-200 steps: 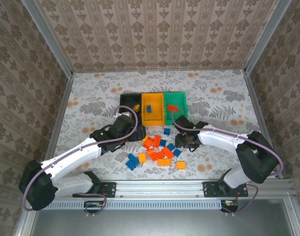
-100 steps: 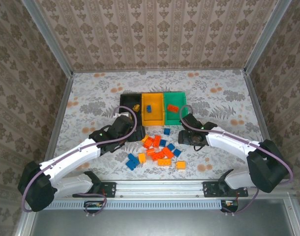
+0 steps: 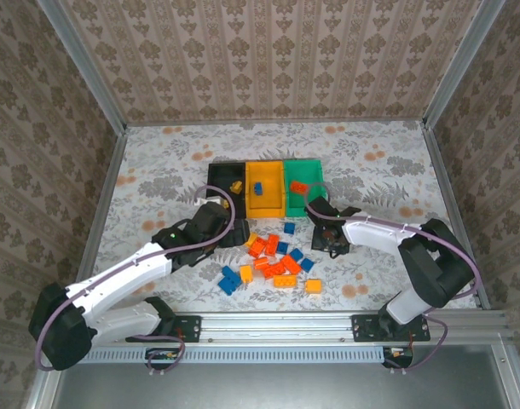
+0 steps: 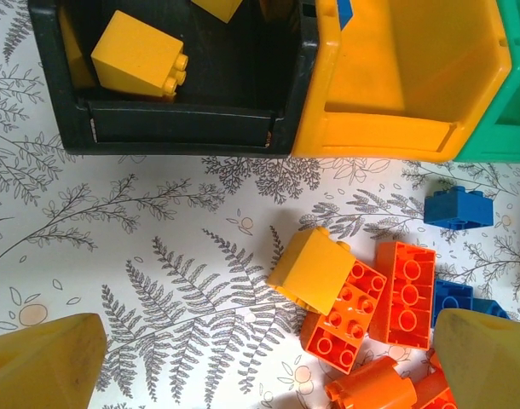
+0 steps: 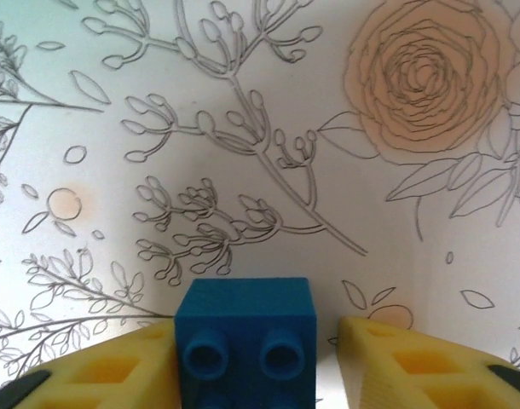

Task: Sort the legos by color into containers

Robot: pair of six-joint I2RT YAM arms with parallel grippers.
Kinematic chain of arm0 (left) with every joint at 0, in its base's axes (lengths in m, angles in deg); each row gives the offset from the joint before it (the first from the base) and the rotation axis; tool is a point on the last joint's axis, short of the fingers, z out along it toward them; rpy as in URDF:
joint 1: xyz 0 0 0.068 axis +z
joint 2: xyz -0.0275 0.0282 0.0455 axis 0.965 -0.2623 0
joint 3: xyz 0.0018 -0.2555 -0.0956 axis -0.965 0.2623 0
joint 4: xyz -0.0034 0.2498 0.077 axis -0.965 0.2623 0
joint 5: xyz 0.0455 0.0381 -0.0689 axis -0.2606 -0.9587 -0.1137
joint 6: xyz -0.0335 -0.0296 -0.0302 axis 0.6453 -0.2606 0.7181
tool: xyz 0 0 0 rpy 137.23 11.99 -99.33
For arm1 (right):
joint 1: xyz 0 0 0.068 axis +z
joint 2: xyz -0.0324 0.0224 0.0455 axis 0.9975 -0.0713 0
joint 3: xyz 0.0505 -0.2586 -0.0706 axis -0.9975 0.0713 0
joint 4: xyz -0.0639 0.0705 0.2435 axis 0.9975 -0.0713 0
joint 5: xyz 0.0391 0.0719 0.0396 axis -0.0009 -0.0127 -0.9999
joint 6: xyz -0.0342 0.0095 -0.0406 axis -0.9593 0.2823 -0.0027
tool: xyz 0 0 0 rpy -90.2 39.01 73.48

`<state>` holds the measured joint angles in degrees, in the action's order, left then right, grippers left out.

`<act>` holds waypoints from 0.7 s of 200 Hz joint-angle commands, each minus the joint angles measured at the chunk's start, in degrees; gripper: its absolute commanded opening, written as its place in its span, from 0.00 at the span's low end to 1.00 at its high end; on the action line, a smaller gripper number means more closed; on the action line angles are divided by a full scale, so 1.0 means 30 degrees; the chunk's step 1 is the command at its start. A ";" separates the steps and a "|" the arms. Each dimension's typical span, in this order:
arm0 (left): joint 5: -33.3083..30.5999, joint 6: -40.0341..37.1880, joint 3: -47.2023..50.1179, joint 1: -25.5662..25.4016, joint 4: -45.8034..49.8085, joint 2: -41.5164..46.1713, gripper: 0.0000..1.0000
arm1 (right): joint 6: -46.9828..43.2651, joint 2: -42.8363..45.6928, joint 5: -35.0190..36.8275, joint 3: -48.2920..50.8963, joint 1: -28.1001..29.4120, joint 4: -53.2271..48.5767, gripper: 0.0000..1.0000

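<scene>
Three bins stand in a row mid-surface [image 3: 158, 162], walls touching: black bin [image 3: 217, 175] on the left, yellow bin [image 3: 264, 204] in the middle, green bin [image 3: 308, 201] on the right.
- Black bin: one yellow brick [image 3: 237, 185] seen from above. The left wrist view shows a second yellow piece cut off at the top edge.
- Yellow bin: one blue brick [image 3: 257, 189].
- Green bin: one red-orange brick [image 3: 299, 186].

The loose pile [image 3: 273, 260] lies on the surface just in front of the bins, a mix of red-orange, blue and yellow-orange. The bricks overlap, so the total is unclear. The part in the left wrist view counts one yellow, at least three red-orange and at least two blue.

The left pincer [image 4: 264, 362] is spread wide with nothing between its fingers, above the pile's left edge in front of the black bin.

The right pincer [image 5: 256, 366] is low over the surface, right of the pile and near the green bin's front. Its fingers flank a lone blue lego [image 5: 245, 328] on the surface, one side touching and a slim gap at the other. It is not pinched yet.
</scene>
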<state>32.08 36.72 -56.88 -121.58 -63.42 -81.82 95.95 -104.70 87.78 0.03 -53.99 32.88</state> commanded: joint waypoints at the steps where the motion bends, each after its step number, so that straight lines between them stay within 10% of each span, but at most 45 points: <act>1: -0.0297 0.0468 0.0359 0.0213 0.0476 0.0481 1.00 | -0.0519 0.0404 -0.0095 0.0223 -0.0567 0.0271 0.42; 72: -0.1013 0.0745 0.0849 0.0433 0.2497 0.2443 1.00 | -0.4278 0.3275 -0.2936 -0.4043 0.0822 -0.1489 0.34; 140: -0.0754 0.1540 0.1732 0.0563 0.3648 0.4104 1.00 | -0.4526 -0.5097 -0.1871 -1.3099 0.2662 -0.1595 0.35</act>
<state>29.98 39.36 -52.94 -120.40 -55.53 -71.26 83.51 -111.56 80.17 -32.52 -45.95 30.54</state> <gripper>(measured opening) 0.997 0.351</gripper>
